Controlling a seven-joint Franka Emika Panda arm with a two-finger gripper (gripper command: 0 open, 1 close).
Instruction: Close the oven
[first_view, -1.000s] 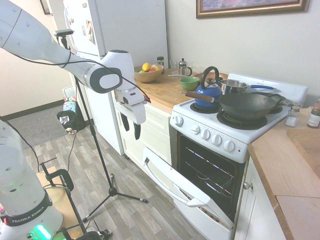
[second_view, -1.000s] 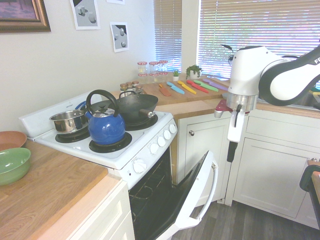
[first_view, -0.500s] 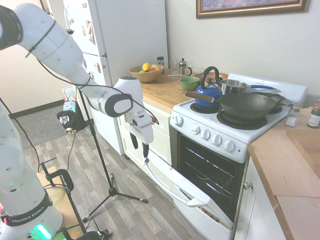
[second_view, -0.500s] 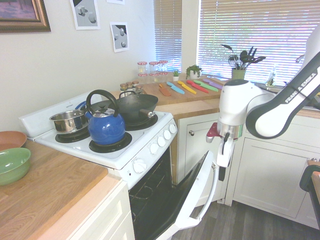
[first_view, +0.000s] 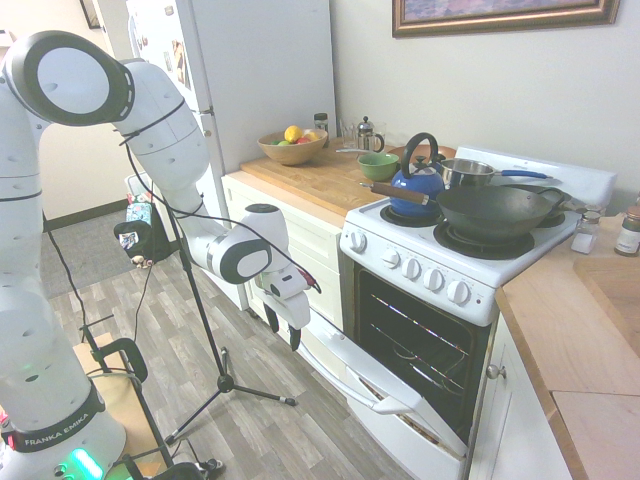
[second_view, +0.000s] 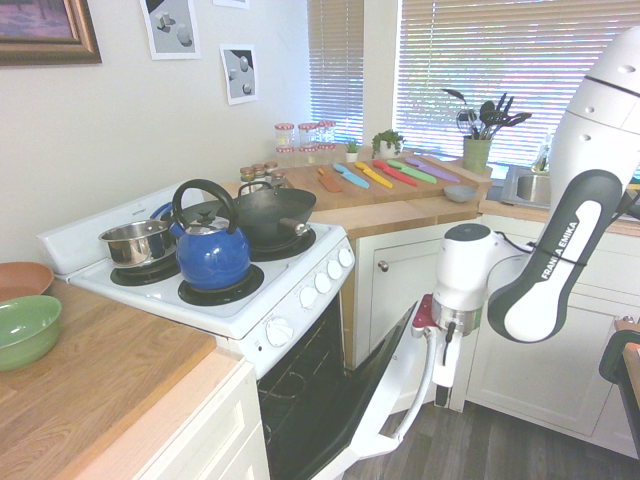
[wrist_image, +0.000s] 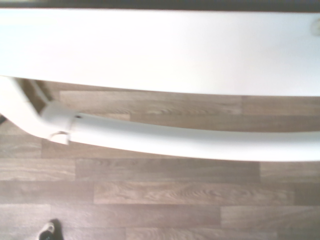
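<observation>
Wrist view: floor (wrist_image: 195, 192) beyond handle (wrist_image: 200, 143).

So the oven (first_view: 415, 330) is hanging partway open, its white door (first_view: 385, 385) tilted down and out so you can see the wire racks (first_view: 415, 350) inside. The robot's gripper (first_view: 284, 332) is pointing down right by the far end of the door's bar handle (first_view: 335, 375), two dark fingers spread with a gap between them. Can't really tell if it's touching. Up top there's a blue kettle (first_view: 417, 187) with a black handle, a steel saucepan (first_view: 467, 173), and a big dark wok (first_view: 493, 211) sitting over the front burner. On the wood counter (first_view: 315, 181) next to the stove: a green bowl (first_view: 379, 166), a little French press (first_view: 366, 134) and a wooden bowl of fruit (first_view: 293, 149), right beside a tall white fridge (first_view: 262, 75).
</observation>
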